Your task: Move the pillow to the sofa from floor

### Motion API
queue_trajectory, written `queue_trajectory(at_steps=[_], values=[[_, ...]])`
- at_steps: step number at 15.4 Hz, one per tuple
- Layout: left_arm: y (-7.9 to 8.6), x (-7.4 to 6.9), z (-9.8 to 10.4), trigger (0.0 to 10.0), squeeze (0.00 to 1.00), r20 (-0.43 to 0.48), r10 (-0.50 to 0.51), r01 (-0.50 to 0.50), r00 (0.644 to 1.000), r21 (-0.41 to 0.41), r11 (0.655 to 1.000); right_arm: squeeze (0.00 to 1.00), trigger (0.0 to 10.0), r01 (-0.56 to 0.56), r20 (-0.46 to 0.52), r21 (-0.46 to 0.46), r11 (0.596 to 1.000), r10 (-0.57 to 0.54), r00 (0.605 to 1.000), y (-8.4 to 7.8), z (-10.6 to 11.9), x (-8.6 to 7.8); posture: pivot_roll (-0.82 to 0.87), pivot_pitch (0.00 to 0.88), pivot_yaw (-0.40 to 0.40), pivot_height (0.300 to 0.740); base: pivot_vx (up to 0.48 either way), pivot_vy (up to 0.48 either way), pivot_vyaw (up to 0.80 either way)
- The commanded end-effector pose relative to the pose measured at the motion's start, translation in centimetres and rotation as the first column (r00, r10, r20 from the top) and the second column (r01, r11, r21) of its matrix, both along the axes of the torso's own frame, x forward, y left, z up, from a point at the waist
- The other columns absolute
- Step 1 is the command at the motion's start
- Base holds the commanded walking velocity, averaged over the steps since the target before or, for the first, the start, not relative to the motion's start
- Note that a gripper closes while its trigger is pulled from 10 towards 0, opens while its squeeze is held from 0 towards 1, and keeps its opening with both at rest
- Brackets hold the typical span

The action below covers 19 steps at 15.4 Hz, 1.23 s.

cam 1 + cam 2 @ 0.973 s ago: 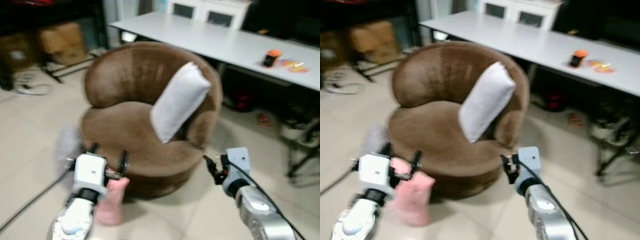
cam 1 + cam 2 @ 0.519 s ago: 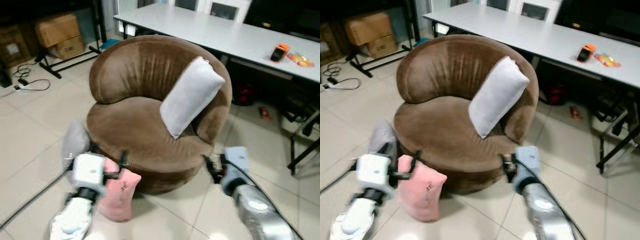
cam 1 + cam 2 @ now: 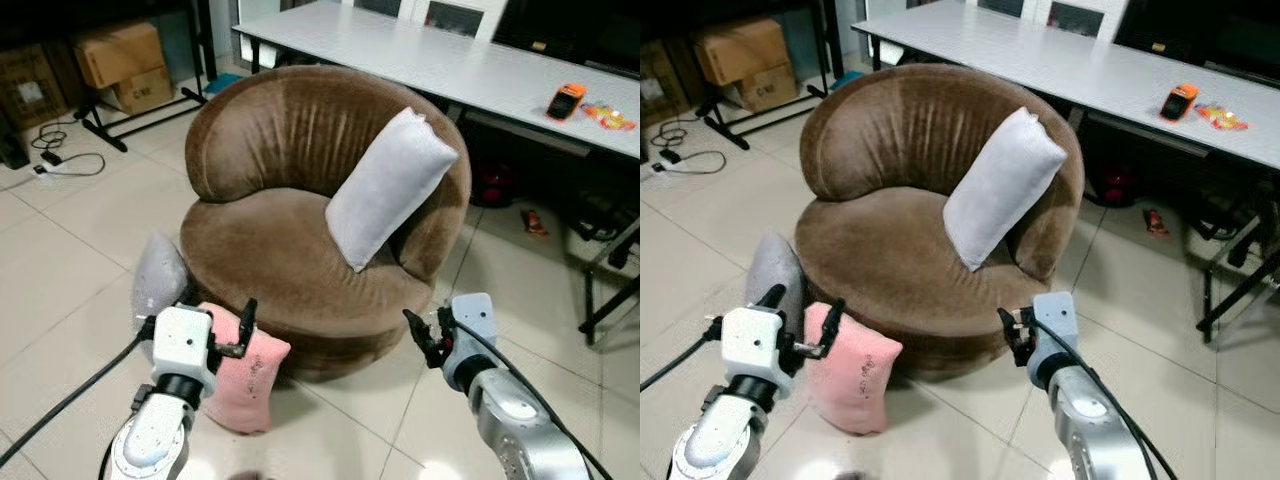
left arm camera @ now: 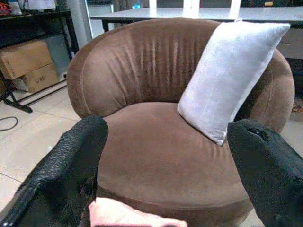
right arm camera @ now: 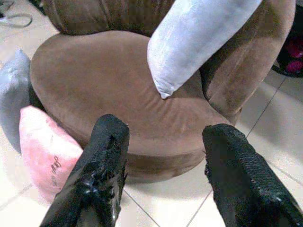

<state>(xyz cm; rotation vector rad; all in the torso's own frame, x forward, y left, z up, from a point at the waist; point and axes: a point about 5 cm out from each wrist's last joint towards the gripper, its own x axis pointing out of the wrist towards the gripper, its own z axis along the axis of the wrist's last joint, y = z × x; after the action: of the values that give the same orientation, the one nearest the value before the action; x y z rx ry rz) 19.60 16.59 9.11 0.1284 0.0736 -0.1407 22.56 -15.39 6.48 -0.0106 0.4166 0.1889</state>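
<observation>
A pink pillow (image 3: 245, 380) stands on the tiled floor, leaning against the front of the round brown sofa chair (image 3: 290, 260). A grey pillow (image 3: 158, 280) stands beside it, further left. A white-grey pillow (image 3: 388, 186) leans against the chair's right side on the seat. My left gripper (image 3: 215, 318) hovers open just above the pink pillow, with nothing between its fingers (image 4: 71, 165). My right gripper (image 3: 422, 332) is open too, near the chair's front right edge, above the floor; the pink pillow (image 5: 47, 151) lies off to its left.
A long white table (image 3: 470, 70) with an orange object (image 3: 566, 100) stands behind the chair. Cardboard boxes (image 3: 115, 60) and cables (image 3: 60, 160) lie at the back left. A black metal frame (image 3: 610, 290) stands at the right. Open tiled floor lies at the front.
The camera has steadied, and the chair sits a little higher in view. Both grippers have shifted a little and stay open before the chair.
</observation>
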Motion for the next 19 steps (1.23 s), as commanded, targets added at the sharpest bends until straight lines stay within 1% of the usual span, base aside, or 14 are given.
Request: queue_trajectory(at_steps=[1, 5, 8, 10, 12, 15, 17, 19], values=[[0.12, 0.13, -0.02, 10.0, 0.00, -0.005, -0.004, 0.004, 1.000, 0.000, 1.000, 0.00, 10.0, 0.000, 0.001, -0.008, 1.000, 0.000, 1.000, -0.02, -0.09, 0.07, -0.01, 0.000, -0.052, 0.740, 0.000, 0.431, 0.00], [0.23, 0.21, -0.04, 10.0, 0.00, -0.006, -0.008, 0.008, 1.000, 0.006, 1.000, 0.00, 10.0, -0.002, 0.000, -0.008, 1.000, 0.002, 1.000, 0.00, -0.17, 0.00, -0.01, 0.000, -0.048, 0.740, 0.000, 0.421, 0.00], [0.19, 0.30, 0.09, 10.0, 0.00, 0.004, -0.011, 0.011, 1.000, 0.010, 1.000, 0.00, 10.0, -0.002, 0.001, -0.007, 1.000, 0.002, 1.000, 0.02, -0.23, -0.01, -0.01, 0.000, -0.046, 0.740, 0.000, 0.000, 0.00], [0.21, 0.34, 0.13, 10.0, 0.00, 0.006, -0.016, 0.016, 1.000, -0.001, 1.000, 0.00, 10.0, -0.026, 0.010, -0.029, 0.999, 0.026, 1.000, 0.16, -0.14, 0.02, -0.01, 0.000, -0.046, 0.740, 0.000, 0.000, 0.00], [0.24, 0.31, 0.29, 10.0, 0.00, 0.015, -0.023, 0.023, 1.000, -0.015, 1.000, 0.00, 10.0, -0.056, 0.015, -0.044, 0.997, 0.057, 0.998, 0.47, -0.06, 0.02, -0.01, 0.000, -0.046, 0.740, 0.304, 0.000, 0.80], [0.20, 0.32, 0.28, 10.0, 0.00, 0.011, -0.029, 0.030, 1.000, -0.015, 0.999, 0.00, 10.0, -0.045, 0.014, -0.035, 0.998, 0.045, 0.999, 0.48, -0.09, 0.06, 0.00, 0.000, -0.045, 0.740, 0.390, 0.000, 0.80], [0.35, 0.35, 0.25, 10.0, 0.00, 0.006, -0.023, 0.024, 1.000, -0.018, 1.000, 0.00, 10.0, 0.024, 0.017, -0.008, 1.000, -0.024, 1.000, -0.04, -0.08, 0.35, -0.01, 0.000, -0.038, 0.740, 0.398, 0.000, 0.00], [0.38, 0.36, 0.24, 10.0, 0.00, 0.006, -0.023, 0.023, 1.000, -0.019, 1.000, 0.00, 10.0, 0.031, 0.020, -0.006, 0.999, -0.031, 0.999, -0.08, -0.03, 0.43, -0.01, 0.000, -0.038, 0.740, 0.398, 0.000, 0.00]])
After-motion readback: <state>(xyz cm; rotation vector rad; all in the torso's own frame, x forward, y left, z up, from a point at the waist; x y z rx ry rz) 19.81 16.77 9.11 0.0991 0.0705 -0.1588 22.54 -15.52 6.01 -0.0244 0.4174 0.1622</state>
